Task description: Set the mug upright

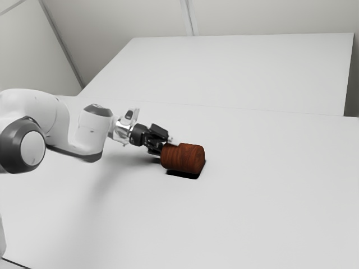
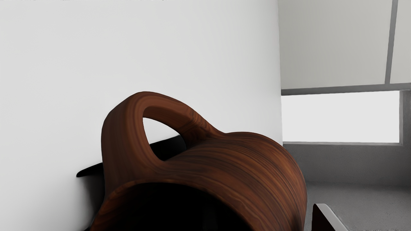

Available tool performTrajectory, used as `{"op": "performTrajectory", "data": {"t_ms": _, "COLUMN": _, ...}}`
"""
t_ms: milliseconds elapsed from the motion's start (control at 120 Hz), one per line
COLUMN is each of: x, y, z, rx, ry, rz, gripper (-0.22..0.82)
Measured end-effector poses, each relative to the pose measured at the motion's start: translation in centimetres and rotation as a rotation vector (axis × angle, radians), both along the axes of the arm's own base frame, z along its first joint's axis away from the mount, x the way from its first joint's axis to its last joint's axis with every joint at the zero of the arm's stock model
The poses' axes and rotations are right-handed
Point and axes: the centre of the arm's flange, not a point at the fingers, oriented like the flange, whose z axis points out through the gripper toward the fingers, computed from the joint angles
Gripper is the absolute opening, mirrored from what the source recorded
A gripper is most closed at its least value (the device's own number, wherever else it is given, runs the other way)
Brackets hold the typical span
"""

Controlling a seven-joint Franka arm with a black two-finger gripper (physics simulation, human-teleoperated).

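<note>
Wrist view: sideways mug (image 2: pixel 244 160), its handle (image 2: pixel 125 128) and mouth (image 2: pixel 167 208); exterior view: tool (image 1: pixel 167 148) at that mouth, open wide, gripping nothing

The mug (image 2: pixel 250 160) looks wooden — streaky-grained, softly glossy — the table (image 1: pixel 252 224) smooth and matt.

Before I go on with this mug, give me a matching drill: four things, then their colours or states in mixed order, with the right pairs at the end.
Things:
1. Mug
2. Handle
3. Gripper
4. Table

Colours or states:
A. Black, close by the open end of the brown wooden vessel
B. White and flat
C. Tipped over on its side
D. A curved brown loop with a gap through it

Right pairs: 1-C, 2-D, 3-A, 4-B
</note>
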Motion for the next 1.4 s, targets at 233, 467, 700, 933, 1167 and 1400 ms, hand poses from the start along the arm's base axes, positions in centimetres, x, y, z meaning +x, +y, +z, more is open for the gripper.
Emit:
{"op": "performTrajectory", "data": {"t_ms": 233, "x": 0.2, "y": -0.2, "z": 1.5, "rx": -0.012, "ry": -0.058, "rz": -0.017, "gripper": -0.06}}
{"op": "performTrajectory", "data": {"t_ms": 467, "x": 0.1, "y": -0.7, "z": 7.3, "rx": -0.029, "ry": -0.158, "rz": -0.053, "gripper": -0.15}}
{"op": "performTrajectory", "data": {"t_ms": 700, "x": -1.3, "y": 0.5, "z": 13.5, "rx": 0.238, "ry": -0.172, "rz": -0.174, "gripper": -0.17}}
{"op": "performTrajectory", "data": {"t_ms": 933, "x": -2.4, "y": 3.6, "z": 17.2, "rx": 0.711, "ry": -0.094, "rz": -0.285, "gripper": -0.18}}
{"op": "performTrajectory", "data": {"t_ms": 1167, "x": -2.8, "y": 4.8, "z": 17.4, "rx": 1.056, "ry": -0.047, "rz": -0.277, "gripper": -0.18}}
{"op": "performTrajectory", "data": {"t_ms": 1400, "x": -4.9, "y": 5.3, "z": 14.0, "rx": 1.144, "ry": -0.038, "rz": -0.140, "gripper": -0.18}}
